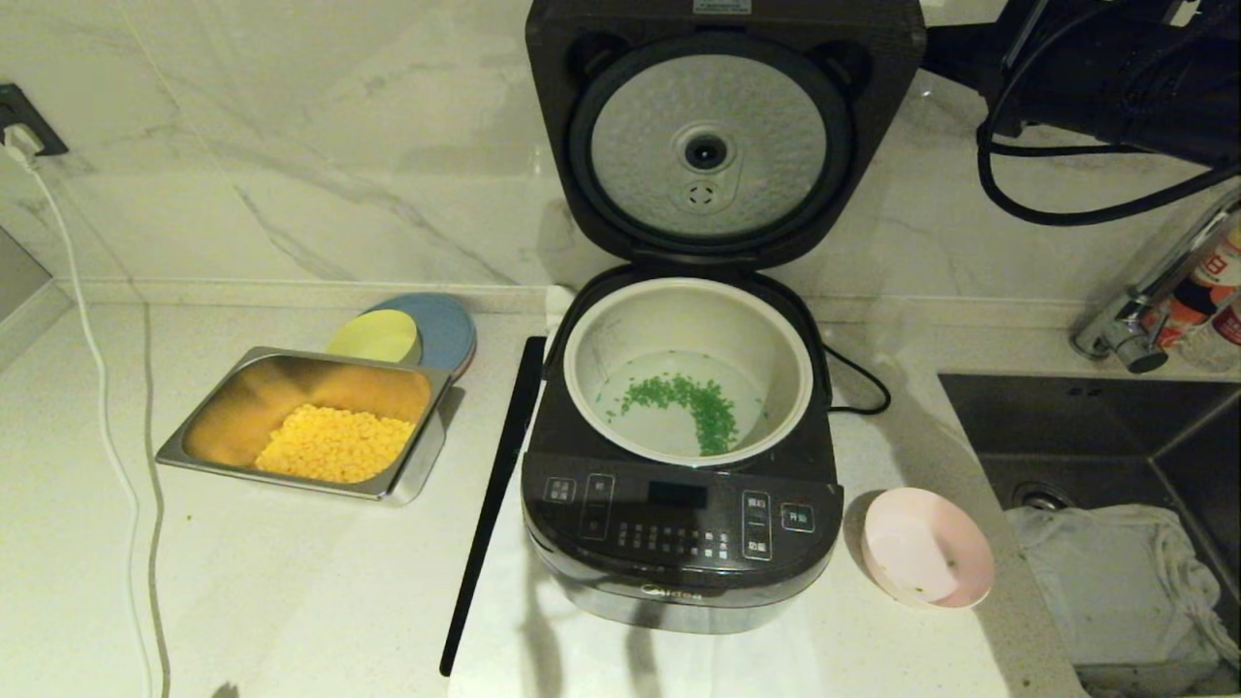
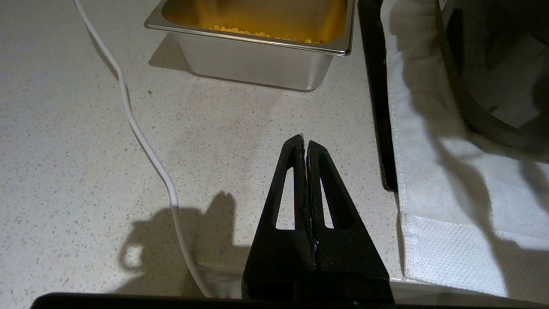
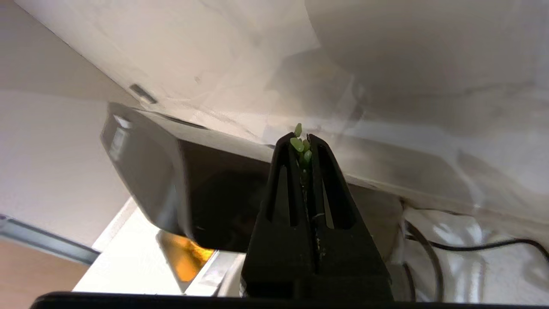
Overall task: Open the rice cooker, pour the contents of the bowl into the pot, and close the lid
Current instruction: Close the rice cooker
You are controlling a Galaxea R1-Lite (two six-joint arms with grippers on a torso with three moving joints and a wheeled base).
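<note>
The rice cooker (image 1: 679, 528) stands open in the middle of the counter. Its lid (image 1: 713, 145) is raised upright, dimpled silver underside facing me. Green chopped bits (image 1: 698, 402) lie scattered on the bottom of the cream pot (image 1: 688, 320). The pink bowl (image 1: 926, 548) sits on the counter to the cooker's right, holding only a few green specks. My right arm (image 1: 1115, 58) is high behind the lid's right side; the right gripper (image 3: 303, 139) is shut, a few green bits (image 3: 298, 143) stuck between its tips, the lid's dark back (image 3: 206, 189) just beyond. My left gripper (image 2: 305, 141) is shut over bare counter.
A steel tray (image 1: 407, 475) of yellow corn (image 1: 334, 443) sits left of the cooker, with yellow-green and blue dishes (image 1: 441, 330) behind it. A black strip (image 1: 490, 504) edges the white cloth under the cooker. A white cable (image 2: 146, 146) crosses the counter. Sink (image 1: 1096, 427) and faucet are right.
</note>
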